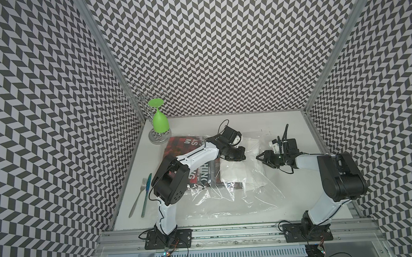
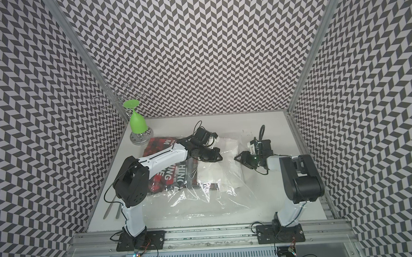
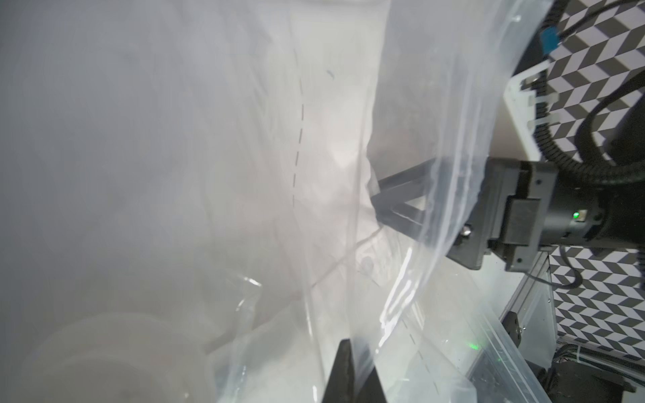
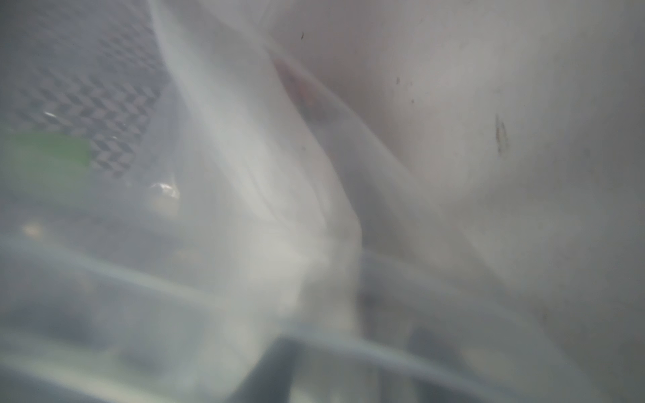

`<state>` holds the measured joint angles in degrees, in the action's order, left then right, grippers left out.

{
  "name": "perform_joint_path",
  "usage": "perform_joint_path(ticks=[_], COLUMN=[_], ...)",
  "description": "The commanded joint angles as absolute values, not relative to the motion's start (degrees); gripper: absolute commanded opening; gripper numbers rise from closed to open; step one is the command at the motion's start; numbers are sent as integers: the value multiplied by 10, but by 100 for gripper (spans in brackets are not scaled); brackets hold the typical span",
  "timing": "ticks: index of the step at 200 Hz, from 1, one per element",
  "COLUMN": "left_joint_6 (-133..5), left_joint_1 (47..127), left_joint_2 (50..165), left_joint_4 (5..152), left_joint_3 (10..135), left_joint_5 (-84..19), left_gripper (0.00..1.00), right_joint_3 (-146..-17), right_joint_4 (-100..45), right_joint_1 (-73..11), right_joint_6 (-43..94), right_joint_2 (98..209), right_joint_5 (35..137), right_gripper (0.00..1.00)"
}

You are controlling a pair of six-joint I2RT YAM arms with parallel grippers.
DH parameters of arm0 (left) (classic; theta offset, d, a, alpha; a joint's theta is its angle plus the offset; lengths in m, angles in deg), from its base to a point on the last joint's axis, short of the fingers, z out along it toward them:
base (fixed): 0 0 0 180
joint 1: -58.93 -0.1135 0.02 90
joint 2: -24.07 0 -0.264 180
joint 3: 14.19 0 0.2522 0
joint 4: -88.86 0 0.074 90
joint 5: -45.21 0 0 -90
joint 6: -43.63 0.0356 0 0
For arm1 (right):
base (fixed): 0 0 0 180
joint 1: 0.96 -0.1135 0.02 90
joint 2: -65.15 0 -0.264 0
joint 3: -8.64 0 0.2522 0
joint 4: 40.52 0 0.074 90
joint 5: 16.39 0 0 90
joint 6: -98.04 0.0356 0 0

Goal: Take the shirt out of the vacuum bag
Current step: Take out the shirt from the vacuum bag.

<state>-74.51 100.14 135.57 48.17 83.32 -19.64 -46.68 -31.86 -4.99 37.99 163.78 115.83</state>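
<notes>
Across the middle of the bench [image 1: 200, 124] lies the bag [image 1: 228, 200], clear and crumpled, with the shirt [image 1: 184, 147] toward its left side, partly under my left arm [image 1: 196, 156]. The shirt's near edge shows beneath film, so I judge it not out yet. Its long axis runs roughly far to near, slightly slanted.

A white folded piece [image 1: 236, 173] sits between the shirt and the right end effector [image 1: 258, 157], which points leftward from the bag's right side. The left wrist view shows that end effector side-on through plastic, so I cannot tell how wide it stands.

The left end effector [image 1: 240, 155] is closed and seems to pinch a layer of film, holding it up. It is the nearer one to the shirt; the right would have to reach leftward past the white piece.

Room is open to the right and far side. On the left, the fork [image 1: 138, 198], knife [image 1: 146, 195] and green glass [image 1: 160, 123] on its rack [image 1: 157, 138] crowd the edge.
</notes>
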Motion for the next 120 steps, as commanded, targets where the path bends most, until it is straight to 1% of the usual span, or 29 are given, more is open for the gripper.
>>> perform_joint_path(ticks=[1, 27, 40, 87, 109, 120], left_joint_6=[-737, -737, -738, -735, -727, -724], left_joint_1=[1003, 1003, 1003, 1003, 1002, 999], left_joint_2=[1344, 1345, 1349, 1353, 1356, 1356], left_joint_4=[478, 480, 480, 479, 472, 467], left_joint_3=[815, 814, 815, 823, 830, 835], left_joint_5=[-193, -196, -195, -194, -194, -195], left_gripper=[0, 0, 0, 0, 0, 0], right_joint_3=[-453, -446, -445, -437, -442, -445], right_joint_4=[-402, -416, -418, -428, -412, -396], right_joint_1=[-53, -57, -59, -71, -71, -72], right_joint_6=[397, 400, 400, 408, 404, 399], right_joint_2=[1641, 1630, 1635, 1632, 1629, 1620], right_joint_5=[1192, 1203, 1210, 1214, 1212, 1206], right_gripper=[55, 53, 49, 25, 9, 5])
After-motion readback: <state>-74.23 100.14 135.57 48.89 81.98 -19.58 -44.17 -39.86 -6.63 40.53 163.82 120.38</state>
